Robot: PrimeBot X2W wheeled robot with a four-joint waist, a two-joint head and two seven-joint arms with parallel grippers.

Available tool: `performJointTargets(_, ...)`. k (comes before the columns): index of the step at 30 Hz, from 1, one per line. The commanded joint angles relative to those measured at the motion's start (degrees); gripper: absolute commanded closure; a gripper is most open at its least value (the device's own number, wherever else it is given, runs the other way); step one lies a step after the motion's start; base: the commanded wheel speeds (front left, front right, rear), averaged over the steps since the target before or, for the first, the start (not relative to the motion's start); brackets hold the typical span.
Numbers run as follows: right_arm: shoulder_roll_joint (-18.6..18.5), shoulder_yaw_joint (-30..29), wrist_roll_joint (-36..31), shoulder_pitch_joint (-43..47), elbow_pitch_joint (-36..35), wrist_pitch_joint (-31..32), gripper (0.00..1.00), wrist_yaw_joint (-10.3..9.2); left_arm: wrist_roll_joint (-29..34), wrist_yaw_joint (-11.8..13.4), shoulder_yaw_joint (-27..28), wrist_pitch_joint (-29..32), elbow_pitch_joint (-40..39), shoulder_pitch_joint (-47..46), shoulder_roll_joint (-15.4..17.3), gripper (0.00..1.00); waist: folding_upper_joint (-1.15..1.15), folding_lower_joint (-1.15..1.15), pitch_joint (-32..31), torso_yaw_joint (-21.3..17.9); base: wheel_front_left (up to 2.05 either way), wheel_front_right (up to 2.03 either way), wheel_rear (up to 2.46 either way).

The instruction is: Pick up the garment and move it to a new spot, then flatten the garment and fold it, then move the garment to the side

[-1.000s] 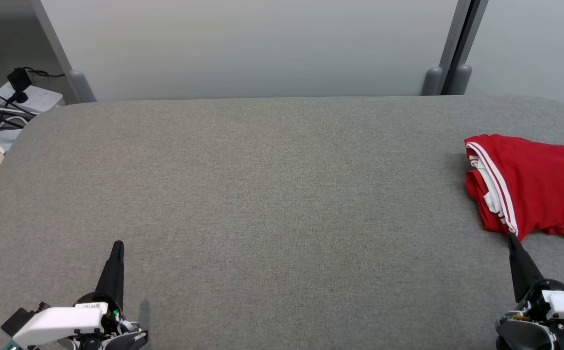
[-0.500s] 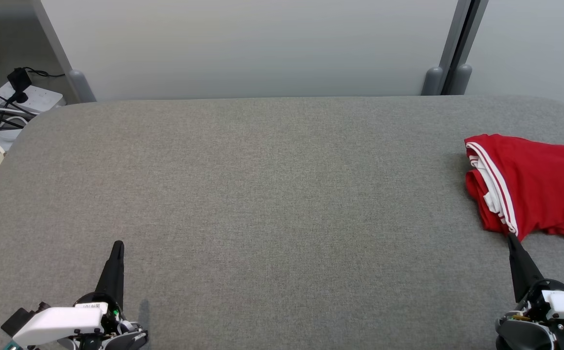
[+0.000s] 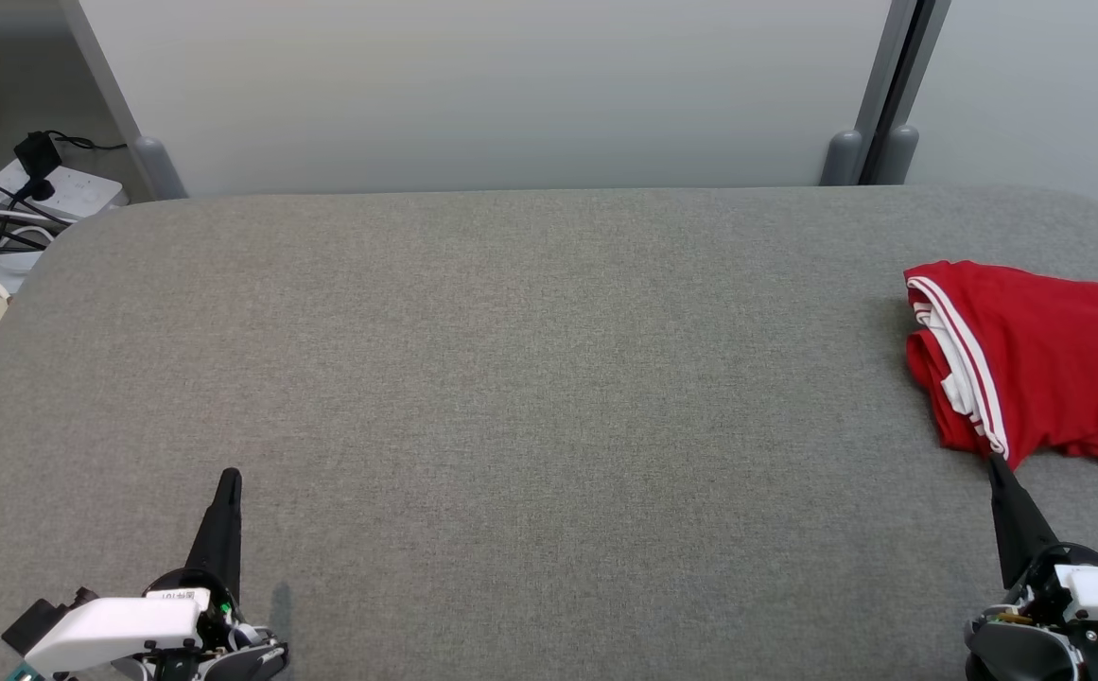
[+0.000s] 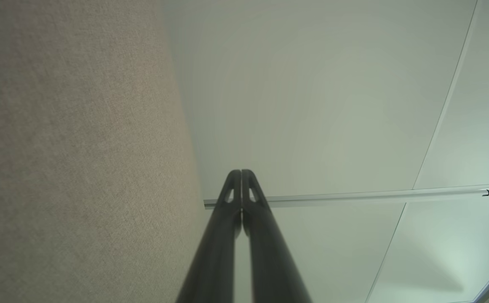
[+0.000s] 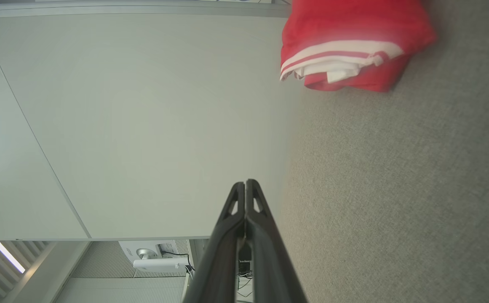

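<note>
One grey cloth-covered table (image 3: 549,378) is stretching across the scene. One red garment (image 3: 1040,359), folded into a bundle with white stripes, is lying at the table's right side, partly cut off by the frame. Its striped edge is facing the table's middle and running from far to near. Two grippers are sitting low near the front edge, fingers pointing away from the robot. The left gripper (image 3: 228,479) is holding nothing, its fingers pressed together. The right gripper (image 3: 994,463) is likewise closed and empty, pointing toward the garment's near corner without touching it.
</note>
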Motion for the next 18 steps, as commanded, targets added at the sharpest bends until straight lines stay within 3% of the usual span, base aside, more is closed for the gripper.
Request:
performJointTargets(1,-0.5,1.1,0.7,-1.0,-1.9,0.4,1.0,0.09,-0.3,-0.5,1.9,0.4,-1.7,-2.7,1.0,1.0,0.0,0.0,0.0,0.0,0.0,0.0,0.0)
performJointTargets(18,-0.5,1.1,0.7,-1.0,-1.9,0.4,1.0,0.09,-0.3,-0.5,1.9,0.4,-1.7,-2.7,1.0,1.0,0.0,0.0,0.0,0.0,0.0,0.0,0.0)
